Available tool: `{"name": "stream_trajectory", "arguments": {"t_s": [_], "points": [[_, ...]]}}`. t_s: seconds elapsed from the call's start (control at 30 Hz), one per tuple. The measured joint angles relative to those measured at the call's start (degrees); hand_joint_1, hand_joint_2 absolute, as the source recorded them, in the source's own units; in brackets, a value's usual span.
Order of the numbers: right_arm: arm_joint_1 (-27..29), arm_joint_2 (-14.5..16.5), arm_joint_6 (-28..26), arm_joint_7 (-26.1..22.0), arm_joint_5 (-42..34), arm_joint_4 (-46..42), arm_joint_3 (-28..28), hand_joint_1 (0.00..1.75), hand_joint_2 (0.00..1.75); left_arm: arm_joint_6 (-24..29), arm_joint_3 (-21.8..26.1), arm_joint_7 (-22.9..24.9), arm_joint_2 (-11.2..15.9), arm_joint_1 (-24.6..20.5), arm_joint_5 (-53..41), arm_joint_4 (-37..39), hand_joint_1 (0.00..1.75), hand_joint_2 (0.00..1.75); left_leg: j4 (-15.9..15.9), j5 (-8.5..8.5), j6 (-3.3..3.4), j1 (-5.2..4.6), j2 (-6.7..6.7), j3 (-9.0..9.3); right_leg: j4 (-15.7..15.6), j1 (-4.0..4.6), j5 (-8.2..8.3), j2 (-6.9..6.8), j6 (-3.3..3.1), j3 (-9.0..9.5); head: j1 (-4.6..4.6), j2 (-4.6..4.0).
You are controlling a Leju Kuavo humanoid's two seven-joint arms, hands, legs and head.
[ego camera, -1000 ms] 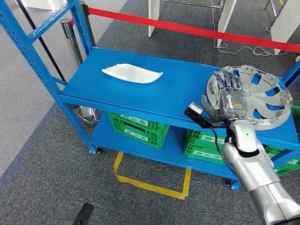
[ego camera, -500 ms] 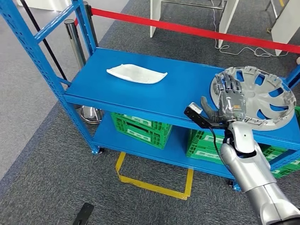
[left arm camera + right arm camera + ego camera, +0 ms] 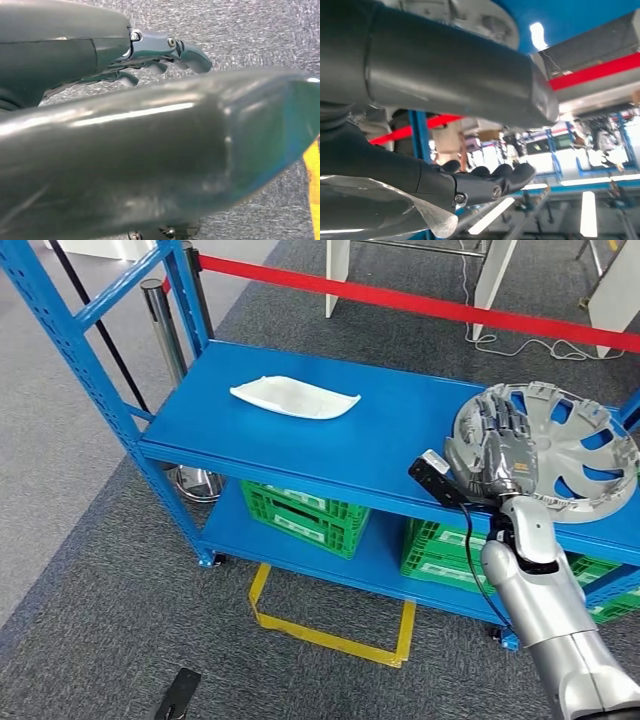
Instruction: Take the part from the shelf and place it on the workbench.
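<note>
A silver wheel cover (image 3: 577, 455) lies at the right end of the blue shelf's upper deck (image 3: 377, 440). My right hand (image 3: 498, 445) grips its near-left rim, fingers laid over the top and the thumb lying over the edge beside the palm. In the right wrist view the dark fingers (image 3: 490, 182) curl close to the thick thumb (image 3: 452, 75). A flat white part (image 3: 294, 397) lies alone on the left half of the same deck. My left hand (image 3: 166, 50) hangs over grey carpet, fingers apart and holding nothing.
Green crates (image 3: 302, 515) (image 3: 445, 550) stand on the lower deck. A blue upright (image 3: 83, 370) and a chrome post (image 3: 170, 340) rise at the left. A red barrier (image 3: 392, 302) runs behind the shelf. Yellow tape (image 3: 332, 635) marks the carpet in front.
The right thumb, spread beside the rim before, has closed in toward the hand, above the wheel cover's edge. The view has shifted slightly; the white part has not moved on the shelf.
</note>
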Motion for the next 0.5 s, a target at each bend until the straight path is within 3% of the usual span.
{"name": "stream_trajectory", "arguments": {"t_s": [0.07,0.17,0.23,0.27,0.37,0.43,0.5], "points": [[-0.1,0.0,0.1,-0.2,-0.3,0.0,-0.4,0.0,0.0,0.2,0.0,0.1,0.0,-0.1,-0.1,0.0,0.0,0.0,1.6,-1.24,-0.63,0.0,0.08,-0.52,-0.3,-0.32,0.07,-0.12,-0.55,0.34,-0.16,0.0],[-0.3,0.0,0.2,-0.3,-0.4,0.0,-0.6,0.0,0.0,0.3,0.0,0.1,0.0,-0.1,-0.1,0.0,0.0,0.0,11.5,-5.95,-1.43,0.28,0.24,-4.95,-0.5,-0.49,-0.02,-0.31,-1.03,0.65,-0.36,0.0],[-0.2,0.0,0.3,-0.3,-0.5,0.1,-0.7,0.0,0.0,0.3,0.0,0.1,0.0,0.0,-0.1,0.0,0.0,0.0,16.0,-6.88,-1.65,0.45,0.29,-7.23,-0.5,-0.49,-0.06,-0.31,-1.08,0.7,-0.34,0.0],[-0.2,0.0,0.4,-0.3,-0.5,0.1,-0.8,0.0,0.0,0.3,0.0,0.1,0.0,0.0,-0.1,0.0,0.0,0.0,15.1,-5.72,-1.64,0.49,0.31,-6.9,-0.4,-0.49,-0.09,-0.28,-1.07,0.76,-0.36,0.0],[-0.3,0.1,0.4,-0.3,-0.5,0.1,-0.9,0.0,0.0,0.3,0.0,0.1,0.0,-0.1,-0.1,0.0,0.0,0.0,4.3,-0.27,-1.2,0.48,0.37,-1.98,-0.3,-0.39,-0.29,-0.2,-0.71,1.01,-0.36,0.0],[-0.4,0.1,0.4,-0.3,-0.5,0.1,-0.9,0.0,0.0,0.3,0.0,0.1,0.0,-0.2,-0.1,0.0,0.0,0.0,0.4,0.55,-0.78,0.32,0.36,-0.23,-0.3,-0.22,-0.33,-0.16,-0.18,0.87,-0.27,0.0],[-0.4,0.1,0.4,-0.3,-0.5,0.1,-0.9,0.0,0.0,0.4,0.0,0.1,0.0,-0.1,-0.1,0.0,0.0,0.0,-0.1,0.46,-0.18,0.17,0.32,-0.16,-0.4,-0.25,-0.24,-0.15,0.46,0.78,-0.25,0.0]]}}
